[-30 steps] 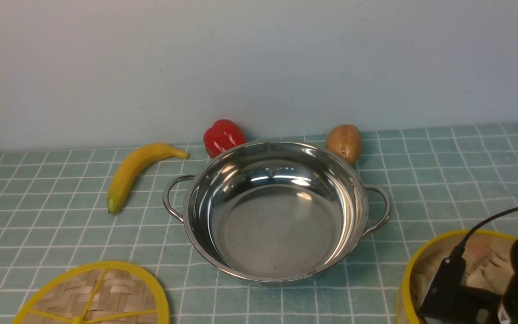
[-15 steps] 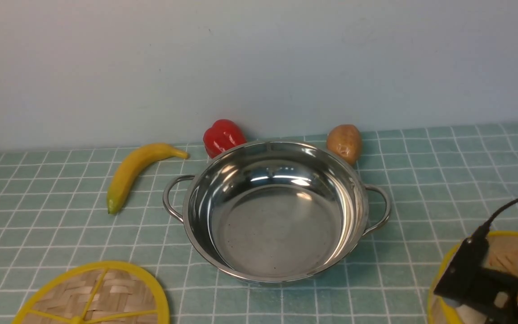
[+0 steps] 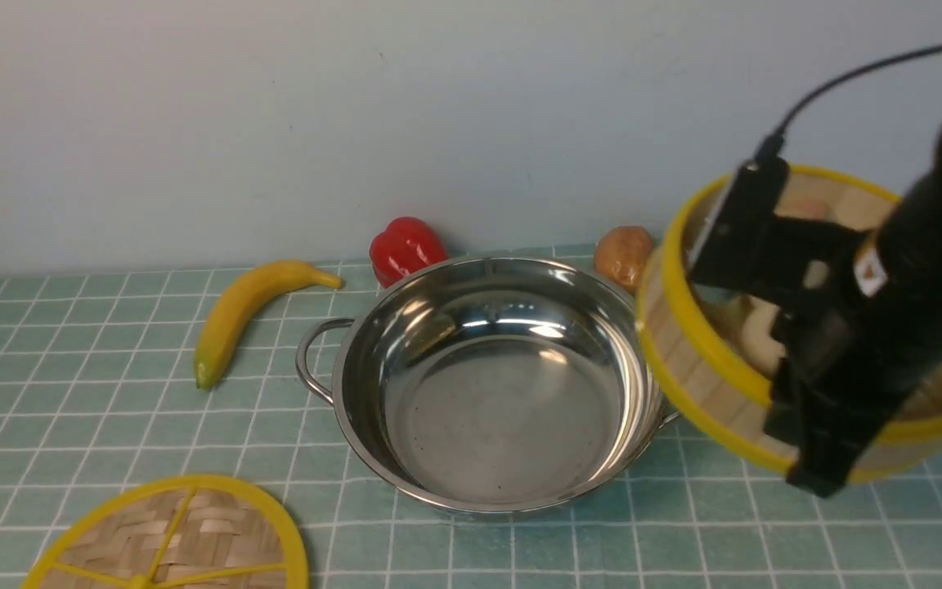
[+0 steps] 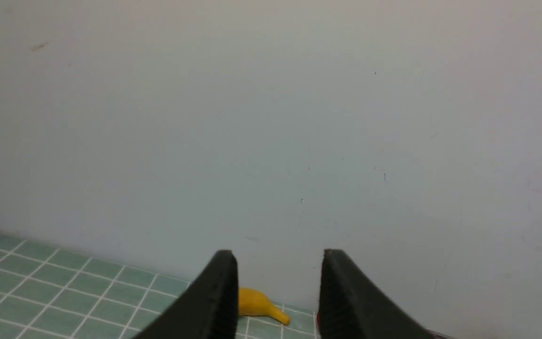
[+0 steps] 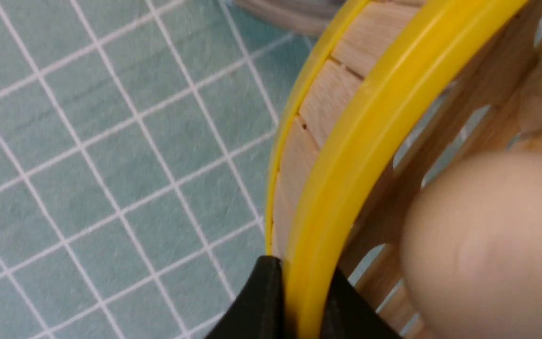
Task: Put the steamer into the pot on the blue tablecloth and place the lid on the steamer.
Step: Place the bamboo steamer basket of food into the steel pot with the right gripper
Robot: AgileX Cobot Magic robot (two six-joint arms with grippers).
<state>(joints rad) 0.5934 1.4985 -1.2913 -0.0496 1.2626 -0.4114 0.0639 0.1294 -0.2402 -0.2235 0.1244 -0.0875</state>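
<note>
Steamer (image 3: 688, 360) seems light but stiff, we judge; our right claw (image 5: 299, 306) pinches its rim, left claw (image 4: 278, 292) stands apart, empty.

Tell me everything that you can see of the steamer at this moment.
The steamer is a round basket with yellow rims, a pale wooden-slat wall and a slatted floor; pale round pieces lie inside. It hangs tilted above the blue tablecloth, right of the pot. The right gripper is shut on its upper rim.
</note>
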